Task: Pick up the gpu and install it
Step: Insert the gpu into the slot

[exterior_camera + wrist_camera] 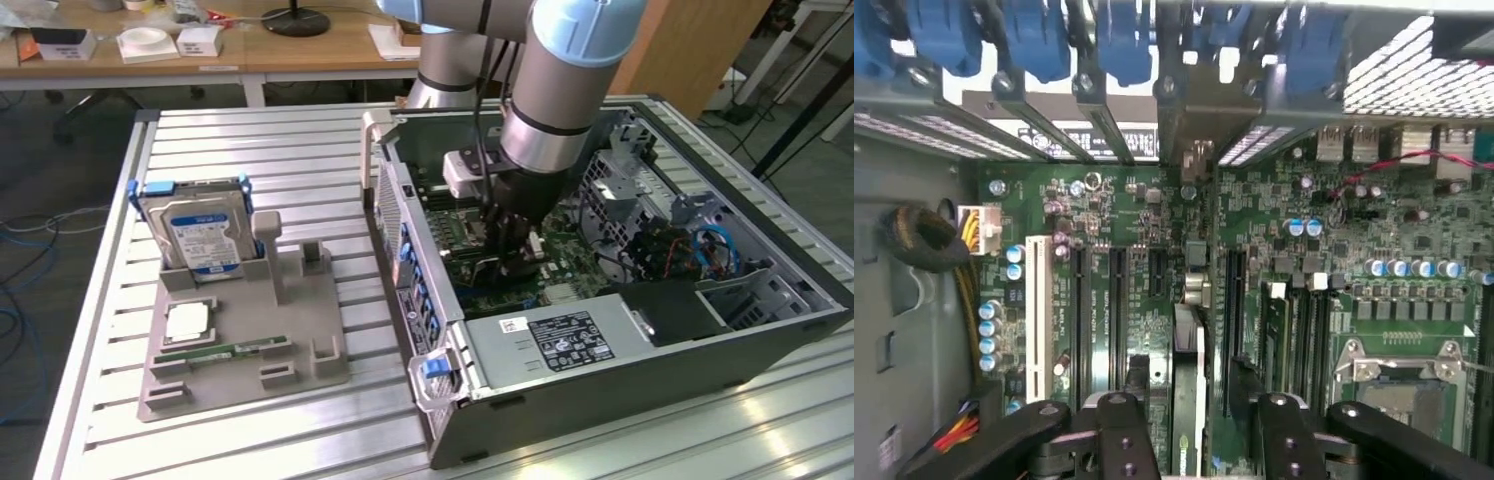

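Gpu (1189, 385) between gripper (1192, 425) fingers, over motherboard (1154, 250).

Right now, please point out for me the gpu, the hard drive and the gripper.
gpu (1191, 385): wrist view, its thin edge, standing between the fingers.
hard drive (204, 235): exterior view, its blue-white label.
gripper (1192, 425): wrist view, midway between its black fingertips, on the gpu.

Green motherboard (1154, 260), blue-white labelled hard drive (200, 235)

no legible text, labels on hard drive (203, 245) and power supply (571, 341) unreadable
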Controlling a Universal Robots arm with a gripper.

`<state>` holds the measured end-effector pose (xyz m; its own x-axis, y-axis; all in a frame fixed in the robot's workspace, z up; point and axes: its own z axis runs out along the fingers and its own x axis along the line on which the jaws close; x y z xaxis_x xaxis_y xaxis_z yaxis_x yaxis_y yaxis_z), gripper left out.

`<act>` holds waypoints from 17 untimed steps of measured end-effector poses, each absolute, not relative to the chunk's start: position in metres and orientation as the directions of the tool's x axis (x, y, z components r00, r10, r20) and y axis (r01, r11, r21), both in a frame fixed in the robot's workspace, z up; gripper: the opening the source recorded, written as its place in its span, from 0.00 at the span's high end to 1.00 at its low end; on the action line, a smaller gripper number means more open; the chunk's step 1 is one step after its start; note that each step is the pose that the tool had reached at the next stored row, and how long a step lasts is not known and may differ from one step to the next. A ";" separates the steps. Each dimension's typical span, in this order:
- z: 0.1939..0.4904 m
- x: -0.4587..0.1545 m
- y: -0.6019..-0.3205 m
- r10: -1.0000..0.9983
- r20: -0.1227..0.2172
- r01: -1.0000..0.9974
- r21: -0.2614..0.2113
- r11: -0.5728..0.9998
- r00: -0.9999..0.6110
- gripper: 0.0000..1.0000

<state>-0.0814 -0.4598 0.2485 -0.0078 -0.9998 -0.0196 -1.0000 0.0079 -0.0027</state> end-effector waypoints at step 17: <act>0.272 -0.081 -0.459 -1.000 -0.019 -1.000 -0.003 0.008 -0.008 0.80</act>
<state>-0.0814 -0.4590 0.2724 -0.0078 -0.9998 -0.0190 -1.0000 0.0079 -0.0029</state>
